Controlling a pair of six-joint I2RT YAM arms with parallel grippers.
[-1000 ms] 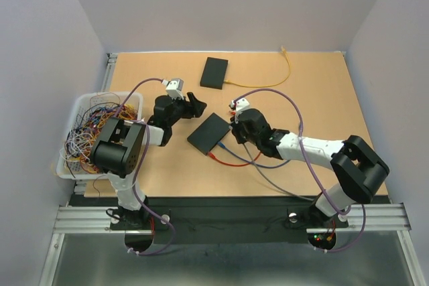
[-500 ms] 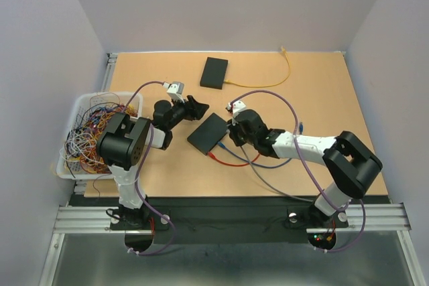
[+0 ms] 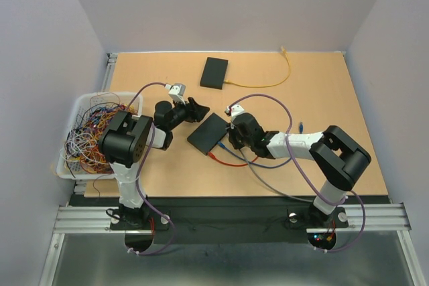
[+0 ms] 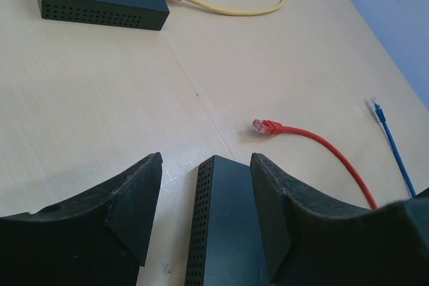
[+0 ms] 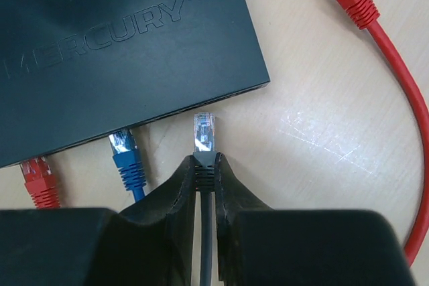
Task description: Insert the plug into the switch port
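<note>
My right gripper (image 5: 204, 167) pinches the grey-booted clear plug (image 5: 204, 130) beside the flat black switch (image 5: 114, 51); my left gripper (image 4: 204, 189) gapes just short of it

We get bright, even overhead light across the counter (image 3: 322, 98) in the top view, and shadows stay soft and short. Right wrist view is crisp: there's a whitish glare patch on the counter right of the plug (image 5: 204, 132) and a dull sheen on the switch (image 5: 120, 51). In the left wrist view the left end effector (image 4: 204, 192) looks dark and slightly soft up close.
</note>
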